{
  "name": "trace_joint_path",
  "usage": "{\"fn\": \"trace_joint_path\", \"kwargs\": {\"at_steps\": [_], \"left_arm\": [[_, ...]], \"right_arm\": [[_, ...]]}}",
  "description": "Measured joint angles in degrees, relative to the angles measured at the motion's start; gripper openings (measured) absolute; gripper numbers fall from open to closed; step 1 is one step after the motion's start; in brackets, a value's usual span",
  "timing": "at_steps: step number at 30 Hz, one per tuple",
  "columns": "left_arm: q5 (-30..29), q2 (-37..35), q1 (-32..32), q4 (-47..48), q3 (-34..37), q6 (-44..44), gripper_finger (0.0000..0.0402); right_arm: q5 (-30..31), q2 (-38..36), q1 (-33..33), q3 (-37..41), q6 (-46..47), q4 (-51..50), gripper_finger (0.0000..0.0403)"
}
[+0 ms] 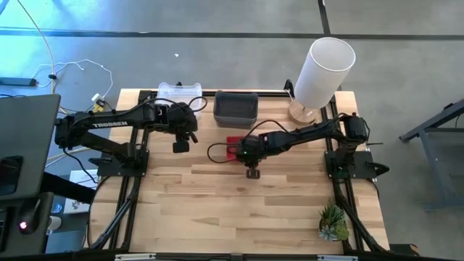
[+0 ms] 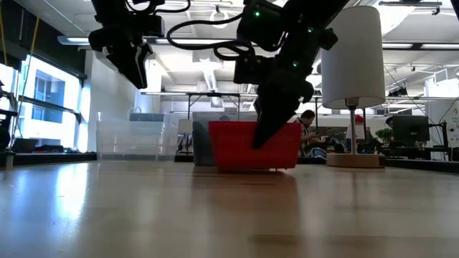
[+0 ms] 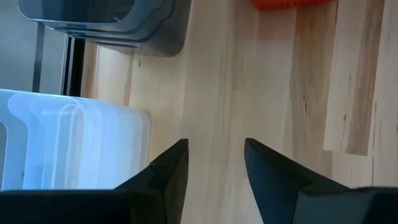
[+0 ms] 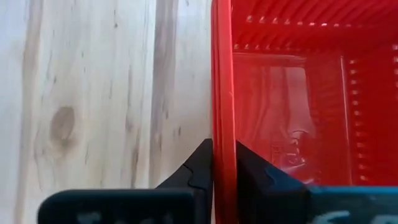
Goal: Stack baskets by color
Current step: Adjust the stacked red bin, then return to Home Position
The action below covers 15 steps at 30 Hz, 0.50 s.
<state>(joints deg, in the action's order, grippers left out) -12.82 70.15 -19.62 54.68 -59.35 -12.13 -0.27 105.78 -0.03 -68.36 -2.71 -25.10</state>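
At mid-table the right gripper [image 4: 224, 163] pinches the red basket's [image 4: 292, 93] near rim, seemingly easing apart.

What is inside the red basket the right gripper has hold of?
The right gripper pinches the red basket by its rim. Inside, only its own glossy red floor and mesh walls show; the near corner is hidden behind the fingers.

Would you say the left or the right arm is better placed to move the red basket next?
Right: its gripper is pinched on the red basket wall, while the left gripper hangs open near the clear baskets.
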Motion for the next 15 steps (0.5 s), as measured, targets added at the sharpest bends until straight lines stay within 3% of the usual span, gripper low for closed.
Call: {"fn": "trace_joint_path", "kwargs": {"at_steps": [15], "left_arm": [[1.8, 0.0, 0.0, 0.0, 0.0, 2.9, 0.0142]], "right_arm": [[-1.8, -2.0, 0.2, -1.3, 5.8, -1.6, 0.0125]]}}
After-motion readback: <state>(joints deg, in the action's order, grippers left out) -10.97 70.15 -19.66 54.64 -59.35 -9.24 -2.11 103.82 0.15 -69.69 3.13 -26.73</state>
